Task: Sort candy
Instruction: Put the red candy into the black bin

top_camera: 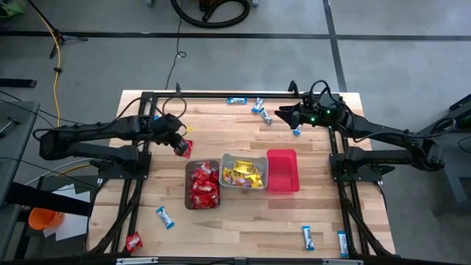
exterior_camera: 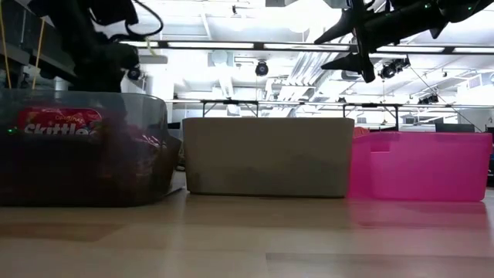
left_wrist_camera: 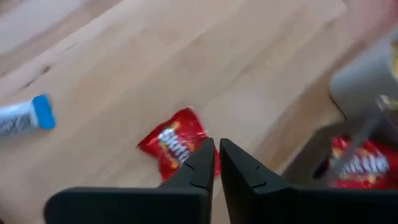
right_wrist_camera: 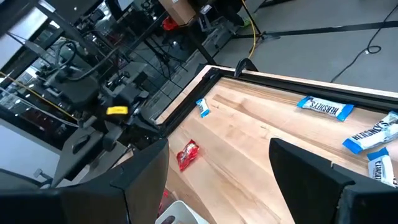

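A red candy packet (left_wrist_camera: 168, 144) lies flat on the wood to the left of the bins, also seen in the high view (top_camera: 185, 149) and the right wrist view (right_wrist_camera: 188, 154). My left gripper (left_wrist_camera: 217, 148) hangs well above it, slanting down, its fingers shut with nothing between them; in the high view the gripper (top_camera: 179, 146) shows beside the packet. My right gripper (top_camera: 280, 115) stands open and raised over the table's far right part, among slim blue-and-white bars (right_wrist_camera: 324, 107). Its fingers (right_wrist_camera: 143, 180) hold nothing.
At the table's middle stand a brown bin (top_camera: 188, 193) with red packets, a grey bin (top_camera: 227, 171) with yellow packets and a pink bin (top_camera: 283, 184). Loose blue bars lie at the far edge (top_camera: 237, 100) and near edge (top_camera: 307, 235). A red packet (top_camera: 133, 241) lies near left.
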Tool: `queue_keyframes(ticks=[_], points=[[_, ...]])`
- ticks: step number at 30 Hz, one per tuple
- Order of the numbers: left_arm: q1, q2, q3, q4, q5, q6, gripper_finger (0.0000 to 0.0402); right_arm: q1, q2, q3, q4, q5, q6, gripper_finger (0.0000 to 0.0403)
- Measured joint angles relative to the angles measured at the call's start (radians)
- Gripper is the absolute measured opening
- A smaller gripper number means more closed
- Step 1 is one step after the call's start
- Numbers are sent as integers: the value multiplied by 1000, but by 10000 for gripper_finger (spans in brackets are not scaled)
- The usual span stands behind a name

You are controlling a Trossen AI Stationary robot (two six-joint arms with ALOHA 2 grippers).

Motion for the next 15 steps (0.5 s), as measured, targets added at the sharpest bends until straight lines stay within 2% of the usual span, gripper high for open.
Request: queue_keyframes(ticks=[4,15], points=[[41,14,-1,-9,0,-71,55,0,0,0,-3,5,0,273],[49,148,-1,-10,-4,-241,219,0,0,0,-112,-14,-5,273]])
